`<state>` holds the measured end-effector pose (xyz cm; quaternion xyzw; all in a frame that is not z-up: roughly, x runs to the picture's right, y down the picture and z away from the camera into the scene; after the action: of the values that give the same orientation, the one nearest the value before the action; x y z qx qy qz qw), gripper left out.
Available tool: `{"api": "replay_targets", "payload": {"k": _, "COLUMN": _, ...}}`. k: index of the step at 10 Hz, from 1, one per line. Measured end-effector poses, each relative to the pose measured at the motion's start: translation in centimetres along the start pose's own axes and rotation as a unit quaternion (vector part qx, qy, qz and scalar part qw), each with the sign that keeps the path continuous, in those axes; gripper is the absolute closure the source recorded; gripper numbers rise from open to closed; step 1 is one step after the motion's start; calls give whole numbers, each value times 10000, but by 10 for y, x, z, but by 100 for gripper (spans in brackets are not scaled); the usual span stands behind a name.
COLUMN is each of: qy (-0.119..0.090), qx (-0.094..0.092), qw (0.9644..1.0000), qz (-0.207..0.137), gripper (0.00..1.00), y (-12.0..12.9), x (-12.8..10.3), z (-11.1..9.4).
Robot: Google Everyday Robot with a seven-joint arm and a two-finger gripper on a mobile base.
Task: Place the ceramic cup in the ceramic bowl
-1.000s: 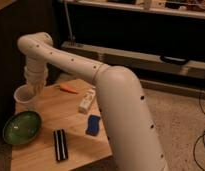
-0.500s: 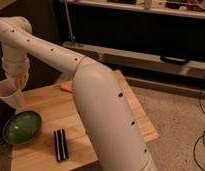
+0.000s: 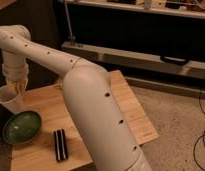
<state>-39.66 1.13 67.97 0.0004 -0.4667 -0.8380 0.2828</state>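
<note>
My gripper [image 3: 17, 87] hangs from the white arm at the far left and is shut on the rim of the ceramic cup [image 3: 8, 99], a small pale handleless cup. The cup is upright, at the table's left edge. The ceramic bowl [image 3: 21, 128], wide, shallow and glossy green, sits on the wooden table just below and slightly right of the cup. The cup is up and to the left of the bowl's middle, not inside it.
A black rectangular object [image 3: 59, 144] lies on the wooden table [image 3: 126, 107] right of the bowl. My bulky white arm [image 3: 96, 110] crosses the table's middle and hides what lies there. Dark shelving [image 3: 146, 35] stands behind, and cables [image 3: 201, 142] lie on the floor at right.
My gripper has swung left with the cup, from over the table's left part to its left edge. The arm now covers the small objects seen mid-table earlier. The bowl has not moved.
</note>
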Motion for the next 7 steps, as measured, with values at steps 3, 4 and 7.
{"api": "replay_targets", "payload": {"k": 3, "qy": -119, "qx": 113, "qw": 9998, "qz": -121, "gripper": 100, "y": 2, "x": 3, "z": 32}}
{"api": "replay_targets", "payload": {"k": 4, "qy": -158, "qx": 168, "qw": 9996, "qz": -179, "gripper": 100, "y": 3, "x": 5, "z": 45}}
{"api": "replay_targets", "payload": {"k": 7, "qy": -276, "qx": 283, "qw": 9986, "qz": -351, "gripper": 100, "y": 3, "x": 6, "z": 77}}
